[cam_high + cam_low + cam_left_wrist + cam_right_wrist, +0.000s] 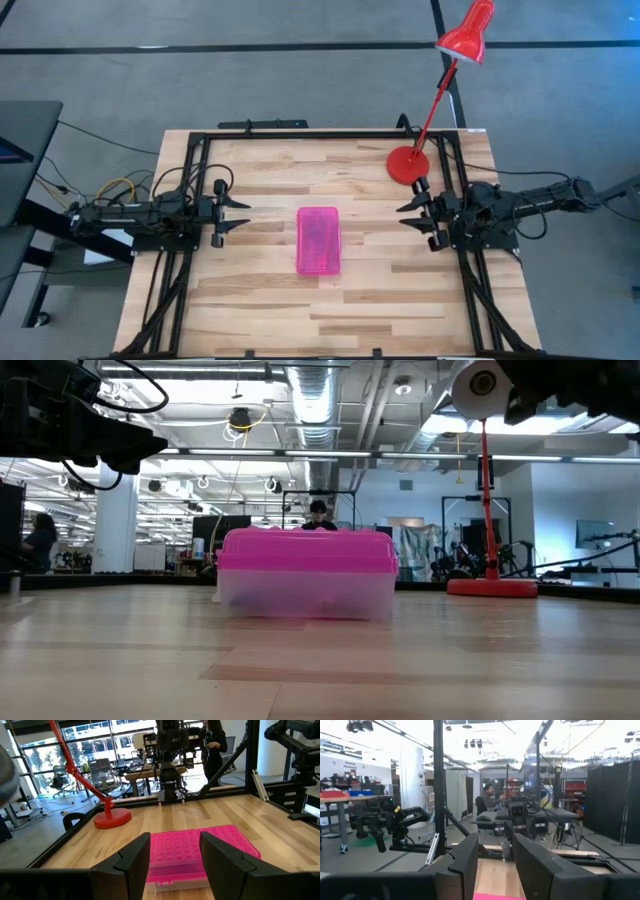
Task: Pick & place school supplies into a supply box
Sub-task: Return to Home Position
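The supply box point(318, 240), a small case with a bright pink lid shut over a clear base, lies flat in the middle of the wooden table; it also shows in the low view point(305, 572) and the left wrist view point(192, 852). The school supplies show faintly inside the shut box. My left gripper point(245, 215) hovers open to the left of the box, pointing level at it, its fingers point(135, 857) apart with nothing between. My right gripper point(403, 216) hovers open to the right of the box, raised above the table, with its fingers point(467, 855) apart and nothing between them.
A red desk lamp stands with its round base point(408, 163) at the table's far right, its arm leaning out past the far edge. A black frame point(300, 133) runs along the table's edges. A person point(489, 795) sits in the room beyond.
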{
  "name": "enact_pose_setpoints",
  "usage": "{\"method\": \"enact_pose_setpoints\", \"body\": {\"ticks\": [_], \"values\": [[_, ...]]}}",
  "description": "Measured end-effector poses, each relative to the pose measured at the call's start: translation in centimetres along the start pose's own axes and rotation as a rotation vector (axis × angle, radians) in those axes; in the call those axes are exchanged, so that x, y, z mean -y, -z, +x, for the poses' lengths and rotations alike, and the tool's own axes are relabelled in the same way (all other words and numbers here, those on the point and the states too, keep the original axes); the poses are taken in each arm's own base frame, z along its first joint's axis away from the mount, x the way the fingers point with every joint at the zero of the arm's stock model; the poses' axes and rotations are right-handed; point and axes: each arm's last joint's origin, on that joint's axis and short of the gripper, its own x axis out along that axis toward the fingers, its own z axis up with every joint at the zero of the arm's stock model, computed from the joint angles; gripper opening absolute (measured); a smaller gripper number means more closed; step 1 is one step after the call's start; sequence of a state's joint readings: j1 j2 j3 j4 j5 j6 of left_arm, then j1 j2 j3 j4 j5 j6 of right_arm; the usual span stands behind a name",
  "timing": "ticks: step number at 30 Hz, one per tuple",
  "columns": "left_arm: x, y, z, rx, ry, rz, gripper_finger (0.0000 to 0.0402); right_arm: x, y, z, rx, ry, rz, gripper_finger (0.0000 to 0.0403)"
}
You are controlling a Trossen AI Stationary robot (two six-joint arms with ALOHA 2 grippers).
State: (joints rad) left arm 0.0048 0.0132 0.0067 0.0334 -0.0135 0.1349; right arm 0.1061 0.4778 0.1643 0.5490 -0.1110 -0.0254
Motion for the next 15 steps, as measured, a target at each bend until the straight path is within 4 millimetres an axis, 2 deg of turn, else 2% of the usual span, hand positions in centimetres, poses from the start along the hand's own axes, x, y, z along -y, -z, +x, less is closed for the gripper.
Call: {"method": "enact_pose_setpoints", "body": {"ticks": [6,15], "values": [[0.0,0.0,0.0,0.0,0.0,0.0,0.0167,0.2,1.4,-1.7,0.031,0.019,-0.005,0.0118],[0.0,0.0,0.0,0.0,0.0,0.0,0.0167,0.4,2.7,-3.0,0.045,0.017,-0.005,0.0118]]}}
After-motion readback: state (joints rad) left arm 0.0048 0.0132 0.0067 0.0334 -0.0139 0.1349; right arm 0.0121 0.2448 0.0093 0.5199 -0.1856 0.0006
